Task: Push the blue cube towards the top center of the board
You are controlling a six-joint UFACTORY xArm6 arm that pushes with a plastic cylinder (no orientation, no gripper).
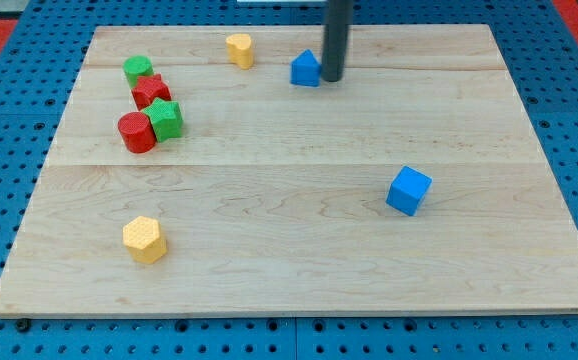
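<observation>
My tip (331, 79), a plain dark rod gripping nothing, sits touching a blue wedge-like block (306, 69) up top. The blue cube (408, 190) sits right of center on the pale wooden board (289, 250).

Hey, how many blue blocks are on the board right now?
2. A blue cube sits at the view's right, below the middle. A blue pointed block is near the top centre, touching or nearly touching my tip on its right. None appear hidden.

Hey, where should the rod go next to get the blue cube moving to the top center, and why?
Probably bring my tip down the view to just below the blue cube. It now stands beside the other blue block near the top, far from the cube, which must be pushed up and leftward.
</observation>
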